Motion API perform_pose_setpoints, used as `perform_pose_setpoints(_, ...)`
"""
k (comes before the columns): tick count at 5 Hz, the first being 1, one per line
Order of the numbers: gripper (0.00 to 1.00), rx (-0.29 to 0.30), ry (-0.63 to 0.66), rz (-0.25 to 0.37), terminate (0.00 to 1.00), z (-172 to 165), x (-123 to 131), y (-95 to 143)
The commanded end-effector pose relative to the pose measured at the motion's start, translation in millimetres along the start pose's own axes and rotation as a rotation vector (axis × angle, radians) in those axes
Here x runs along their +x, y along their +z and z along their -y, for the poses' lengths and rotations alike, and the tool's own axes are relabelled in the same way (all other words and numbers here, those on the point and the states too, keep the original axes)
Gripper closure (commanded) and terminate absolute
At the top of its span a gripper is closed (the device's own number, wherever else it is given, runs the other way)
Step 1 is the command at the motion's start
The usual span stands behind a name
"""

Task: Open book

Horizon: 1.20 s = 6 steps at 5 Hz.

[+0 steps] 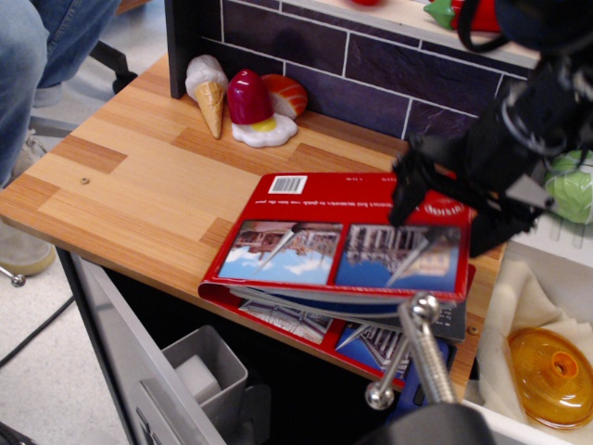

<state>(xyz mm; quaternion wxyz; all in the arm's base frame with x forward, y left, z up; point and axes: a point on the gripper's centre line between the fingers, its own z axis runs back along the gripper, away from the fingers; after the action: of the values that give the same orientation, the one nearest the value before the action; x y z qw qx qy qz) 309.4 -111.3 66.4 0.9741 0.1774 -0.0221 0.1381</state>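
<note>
Observation.image: claw (435, 209) clamped on the book's (343, 246) raised red cover edge.

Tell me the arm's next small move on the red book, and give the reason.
Probably lift the cover's right edge higher and swing it leftward. The black tool is at the right edge of the glossy red spiral-bound book, whose cover is only slightly raised above the inner pages.
</note>
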Motion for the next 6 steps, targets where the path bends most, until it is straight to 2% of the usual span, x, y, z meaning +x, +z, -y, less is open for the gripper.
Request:
perform_pose_setpoints(1, 0.0, 0.105, 0.044, -0.016, 0.0, -123, 37, 3)
perform_pose_setpoints(2, 0.0, 0.117, 0.023, 0.006, 0.0, -175, 41, -3)
perform_pose_setpoints(3, 0.0, 0.143, -0.008, -0.005, 0.0, -222, 41, -8)
perform_pose_setpoints(4, 0.0, 0.153, -0.037, 0.012, 0.0, -260, 43, -10)
perform_pose_setpoints(5, 0.0, 0.171, -0.062, 0.032, 0.0, -300, 50, -20)
perform_pose_setpoints(6, 0.0, 0.204, -0.108, 0.067, 0.0, -326, 55, -47)
